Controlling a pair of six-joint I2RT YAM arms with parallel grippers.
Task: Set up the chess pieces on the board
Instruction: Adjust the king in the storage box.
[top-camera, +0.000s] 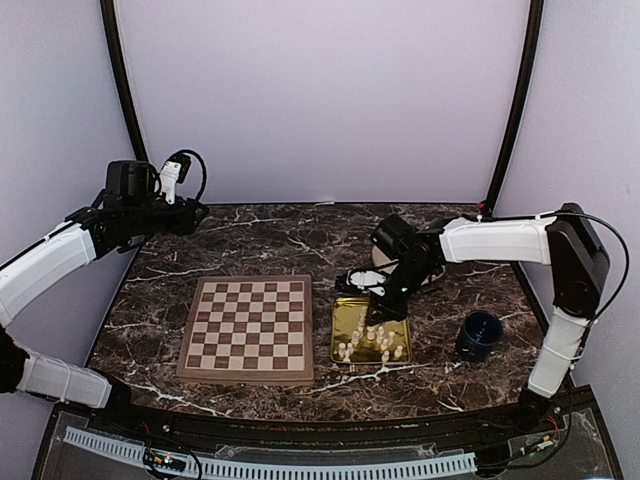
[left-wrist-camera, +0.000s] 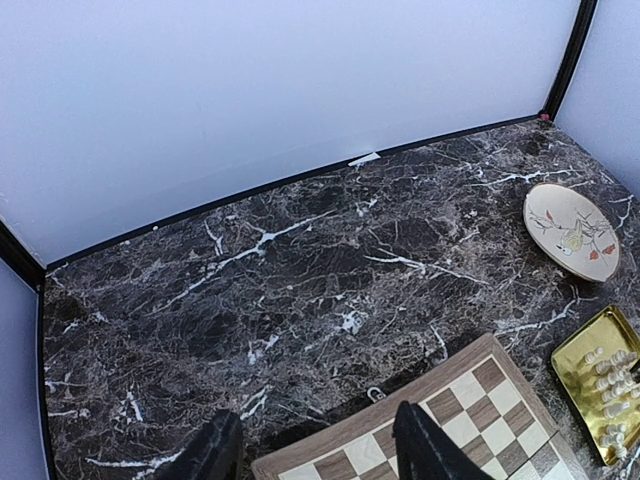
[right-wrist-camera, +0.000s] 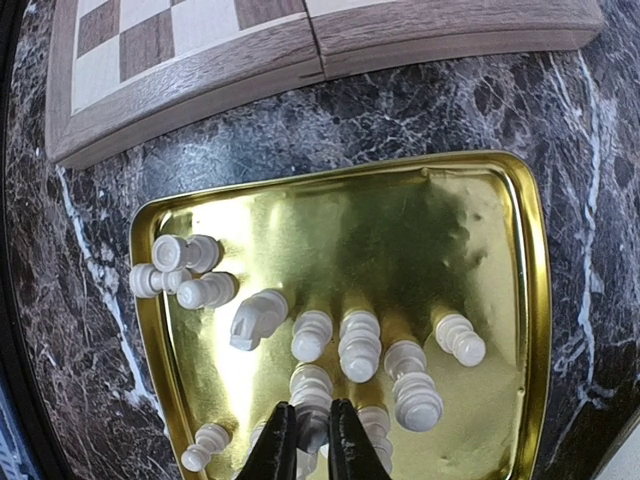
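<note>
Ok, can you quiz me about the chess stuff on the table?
1. True or false: the board has no chess pieces on it yet.
2. Where do the chess pieces lie? A blue cup, B gold tray, C plate.
3. Fill in: the right gripper is about to close on a ___.
Key: 1 true; 2 B; 3 chess piece.

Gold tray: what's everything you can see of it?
The gold tray is a shallow rectangle with rounded corners and a raised rim, and looks like shiny, dented metal. It lies flat on the marble table, right of the board and apart from it. Cream chess pieces crowd its near half, some upright, some tipped; the far half holds fewer. The right gripper reaches into it, about to close on one piece.
</note>
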